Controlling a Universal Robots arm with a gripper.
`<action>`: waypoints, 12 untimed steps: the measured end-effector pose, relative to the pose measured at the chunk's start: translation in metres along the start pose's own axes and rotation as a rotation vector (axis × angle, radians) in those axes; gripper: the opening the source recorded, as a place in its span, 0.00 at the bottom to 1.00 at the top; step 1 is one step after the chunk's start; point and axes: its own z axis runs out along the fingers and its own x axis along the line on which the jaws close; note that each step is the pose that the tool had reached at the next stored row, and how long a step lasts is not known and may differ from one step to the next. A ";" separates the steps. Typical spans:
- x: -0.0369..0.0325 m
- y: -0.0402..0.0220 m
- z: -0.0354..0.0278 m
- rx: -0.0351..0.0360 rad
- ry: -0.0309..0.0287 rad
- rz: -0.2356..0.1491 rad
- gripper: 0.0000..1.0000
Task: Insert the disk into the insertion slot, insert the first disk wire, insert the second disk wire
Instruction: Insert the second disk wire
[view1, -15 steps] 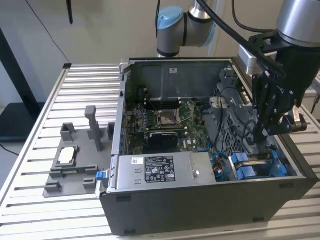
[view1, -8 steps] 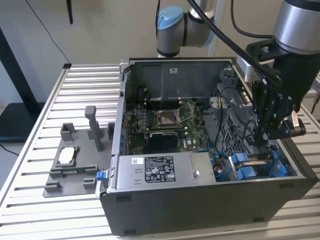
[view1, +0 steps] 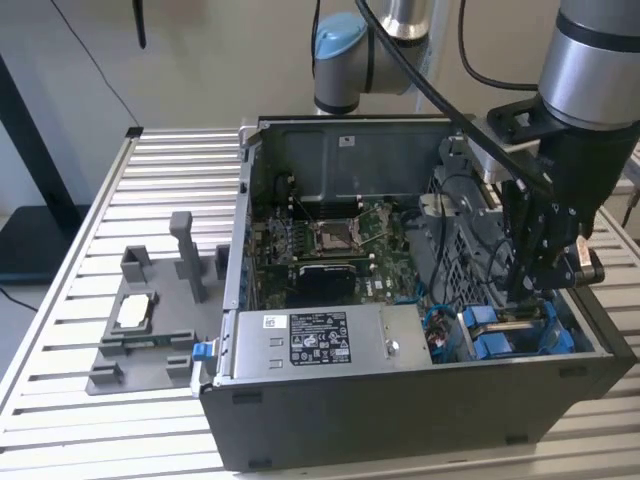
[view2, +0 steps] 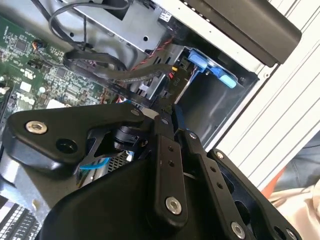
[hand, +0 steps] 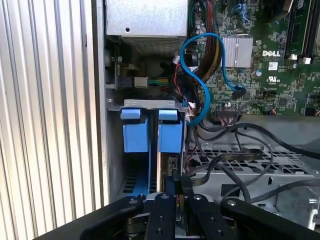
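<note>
Pinching, with the fingers of the black gripper (hand: 179, 181) almost closed, what looks like the plug end of a flat black disk wire (hand: 225, 159). Facing, just ahead of the fingertips, the silver-grey hard disk (hand: 169, 136) in its bright blue plastic carrier, seated edge-on in the grey metal insertion slot (hand: 114, 150). Judged light and floppy along its length, stiff only at the plug: best gripped there. Likely fragile at the disk's contacts.

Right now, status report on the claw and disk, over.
Claw at insertion slot, shut on black wire. Disk carrier seated in slot. Blue cable loops close beside.
</note>
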 end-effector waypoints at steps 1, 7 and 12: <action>0.0000 0.0002 0.0009 0.0008 0.0001 0.000 0.16; 0.0000 0.0003 0.0018 0.0016 0.0001 0.000 0.16; 0.0000 0.0007 0.0035 0.0106 0.0075 -0.001 0.16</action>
